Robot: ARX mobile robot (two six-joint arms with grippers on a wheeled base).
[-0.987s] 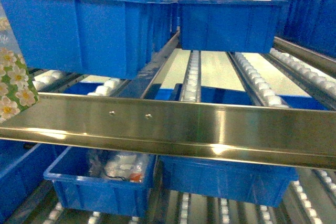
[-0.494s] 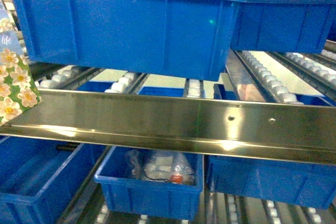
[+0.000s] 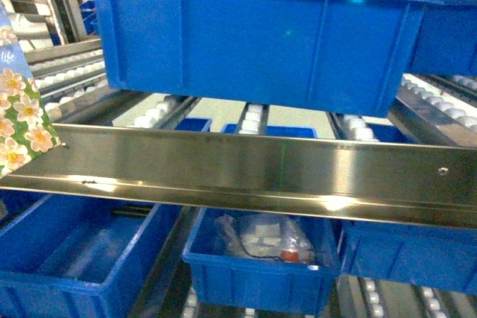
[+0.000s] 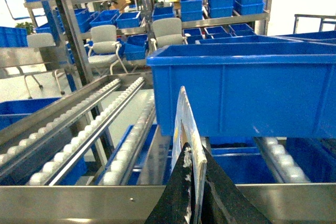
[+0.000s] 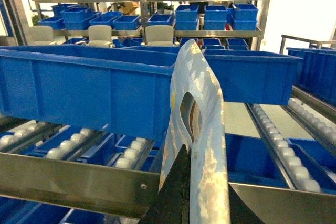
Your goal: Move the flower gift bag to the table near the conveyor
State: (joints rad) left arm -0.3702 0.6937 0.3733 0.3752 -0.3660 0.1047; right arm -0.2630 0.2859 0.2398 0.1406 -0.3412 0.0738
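Two claws: left gripper and right gripper each pinched on a gift bag edge.
View shift: bins slide right; base turning.
Bag: carried, left of steel rail; table unseen.

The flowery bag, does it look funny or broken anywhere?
A bit worn. In the right wrist view the bag has whitish scuffed patches along its blue edge, and it leans rather than hanging straight. The right gripper pinches it from below. The head view shows only its flowered corner, which looks fine.
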